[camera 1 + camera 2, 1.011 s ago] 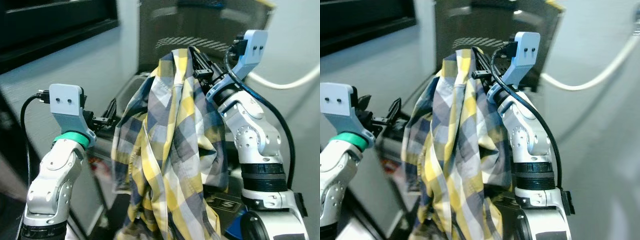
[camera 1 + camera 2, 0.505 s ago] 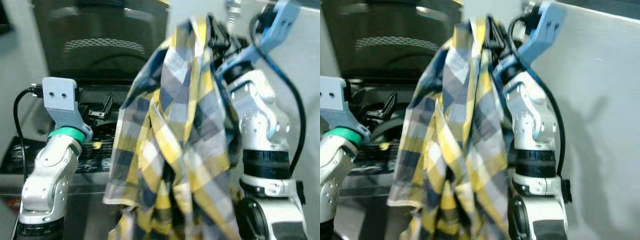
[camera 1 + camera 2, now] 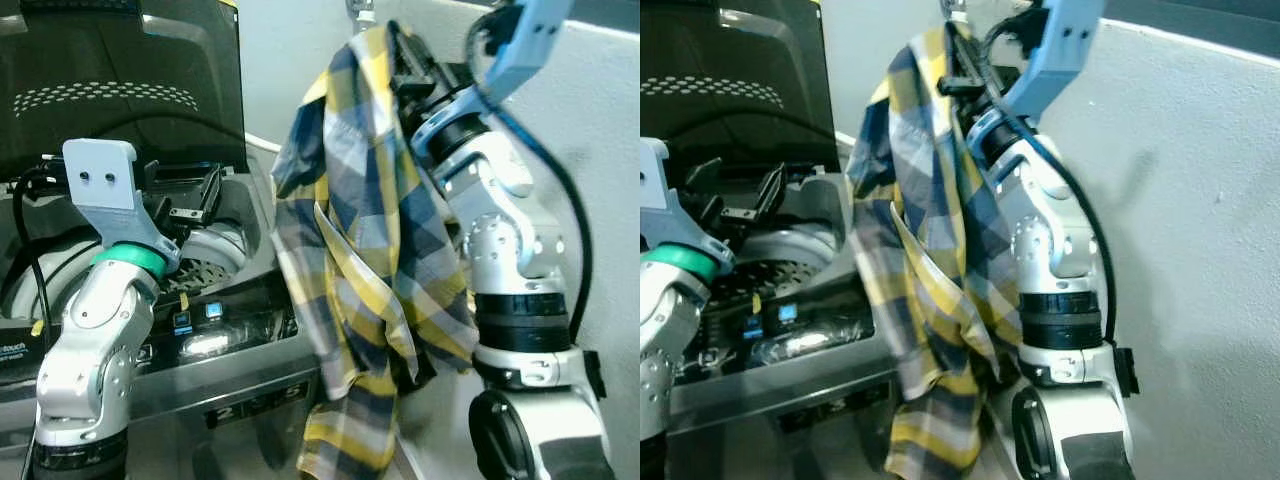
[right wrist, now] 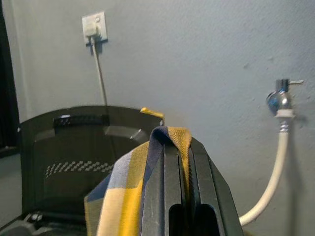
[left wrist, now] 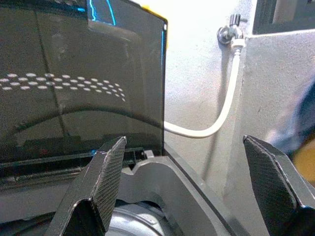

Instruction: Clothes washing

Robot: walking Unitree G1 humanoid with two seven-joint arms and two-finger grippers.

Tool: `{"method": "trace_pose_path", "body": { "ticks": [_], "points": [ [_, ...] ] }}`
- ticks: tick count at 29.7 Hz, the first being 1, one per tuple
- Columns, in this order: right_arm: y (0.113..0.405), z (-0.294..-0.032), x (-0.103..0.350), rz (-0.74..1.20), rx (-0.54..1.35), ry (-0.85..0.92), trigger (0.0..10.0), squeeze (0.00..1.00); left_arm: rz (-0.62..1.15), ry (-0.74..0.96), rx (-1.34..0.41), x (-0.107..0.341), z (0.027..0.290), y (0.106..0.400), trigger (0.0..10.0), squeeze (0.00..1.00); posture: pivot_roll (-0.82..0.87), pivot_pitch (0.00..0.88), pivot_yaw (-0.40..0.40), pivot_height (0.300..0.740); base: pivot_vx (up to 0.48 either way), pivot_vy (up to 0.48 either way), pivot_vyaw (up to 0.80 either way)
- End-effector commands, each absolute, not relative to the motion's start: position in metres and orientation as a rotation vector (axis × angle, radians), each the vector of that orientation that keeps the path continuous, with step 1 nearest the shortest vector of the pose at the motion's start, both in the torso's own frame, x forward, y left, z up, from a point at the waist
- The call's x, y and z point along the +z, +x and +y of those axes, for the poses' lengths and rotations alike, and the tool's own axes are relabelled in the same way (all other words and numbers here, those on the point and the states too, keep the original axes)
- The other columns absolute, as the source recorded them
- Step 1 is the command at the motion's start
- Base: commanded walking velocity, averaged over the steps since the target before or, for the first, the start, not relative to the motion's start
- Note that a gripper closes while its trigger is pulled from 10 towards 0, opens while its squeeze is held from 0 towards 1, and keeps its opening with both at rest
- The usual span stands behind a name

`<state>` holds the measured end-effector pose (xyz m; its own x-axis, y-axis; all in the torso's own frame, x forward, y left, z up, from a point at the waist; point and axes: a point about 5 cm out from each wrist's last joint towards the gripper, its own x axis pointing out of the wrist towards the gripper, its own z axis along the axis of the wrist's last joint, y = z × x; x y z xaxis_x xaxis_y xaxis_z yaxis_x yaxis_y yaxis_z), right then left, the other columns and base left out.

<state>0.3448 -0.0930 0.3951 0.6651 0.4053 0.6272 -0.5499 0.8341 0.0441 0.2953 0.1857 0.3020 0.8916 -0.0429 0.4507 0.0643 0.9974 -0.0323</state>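
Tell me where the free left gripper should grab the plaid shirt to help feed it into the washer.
Probably the loose lower hem of the plaid shirt, coming from the washer side. The right gripper already pinches the top, so the shirt hangs long; the open left gripper sits over the drum opening, nearest that free edge.

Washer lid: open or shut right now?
Open. The dark lid stands upright behind the washer, and the drum shows below the open left gripper.
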Motion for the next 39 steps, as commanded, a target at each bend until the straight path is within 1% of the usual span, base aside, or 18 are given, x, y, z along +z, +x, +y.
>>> {"method": "trace_pose_path", "body": {
  "ticks": [1,15,20,24,25,29,35,38,39],
  "points": [
    [0.34,-0.09,0.4,-0.671,0.569,0.232,10.0,0.0,-0.471,-0.044,-0.041,0.301,0.188,0.293,10.0,0.0,0.13,0.004,0.001,0.74,0.0,0.48,0.0],
    [0.344,-0.092,0.395,-0.655,0.558,0.23,10.0,0.0,-0.462,-0.022,-0.029,0.301,0.19,0.294,10.0,0.0,0.13,0.003,0.007,0.74,0.0,0.467,0.0],
    [0.345,-0.095,0.395,-0.66,0.545,0.243,10.0,0.0,-0.422,0.029,0.005,0.299,0.196,0.297,10.0,0.0,0.13,0.0,0.01,0.74,0.0,-0.462,0.0],
    [0.345,-0.095,0.395,-0.66,0.544,0.242,10.0,0.0,-0.419,0.029,0.01,0.298,0.197,0.297,10.0,0.0,0.13,0.0,0.011,0.74,0.0,-0.465,0.0],
    [0.346,-0.095,0.395,-0.659,0.543,0.242,10.0,0.0,-0.413,0.004,0.021,0.297,0.198,0.298,10.0,0.0,0.13,0.0,0.013,0.74,0.0,0.0,0.0],
    [0.348,-0.095,0.393,-0.652,0.539,0.236,10.0,0.0,-0.406,-0.004,0.028,0.297,0.198,0.3,10.0,0.0,0.13,0.0,0.012,0.74,0.0,0.0,0.0],
    [0.353,-0.093,0.387,-0.631,0.537,0.226,10.0,0.0,-0.412,0.017,0.022,0.297,0.197,0.299,10.0,0.0,0.13,0.0,0.005,0.74,0.0,0.0,0.0],
    [0.361,-0.087,0.379,-0.592,0.546,0.2,10.0,0.0,-0.415,0.032,0.022,0.297,0.196,0.299,10.0,0.0,0.13,0.0,-0.002,0.74,0.0,0.0,0.0],
    [0.373,-0.068,0.367,-0.489,0.602,0.115,10.0,0.0,-0.422,0.062,0.021,0.297,0.195,0.299,10.0,0.0,0.12,0.0,-0.002,0.74,0.0,0.0,0.0]
  ]
}}
